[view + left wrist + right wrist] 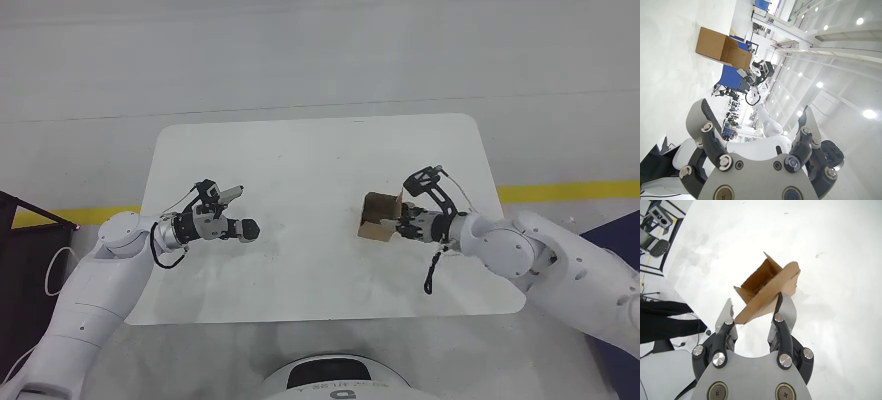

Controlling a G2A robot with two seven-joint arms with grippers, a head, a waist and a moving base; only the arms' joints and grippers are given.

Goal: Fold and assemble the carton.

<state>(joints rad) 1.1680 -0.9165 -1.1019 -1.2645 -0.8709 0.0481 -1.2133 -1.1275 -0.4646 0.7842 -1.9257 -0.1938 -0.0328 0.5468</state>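
A small brown carton (377,215) stands upright on the white table (300,160), right of centre, its mouth facing up and one loose flap turned toward my right gripper (403,212). In the right wrist view the carton (761,285) is open, and one large flap reaches back between the spread fingers of the right gripper (755,308); that flap rests against one finger (786,306). My left gripper (240,210) hovers over the left half of the table, well away from the carton. In the left wrist view the left gripper (755,113) is open and empty, with the carton (713,45) far off.
The table's near edge runs just below both arms. A black frame (20,215) stands off the table's left side, and a yellow floor line (570,190) passes on the right. Bare tabletop lies between the two grippers and toward the back.
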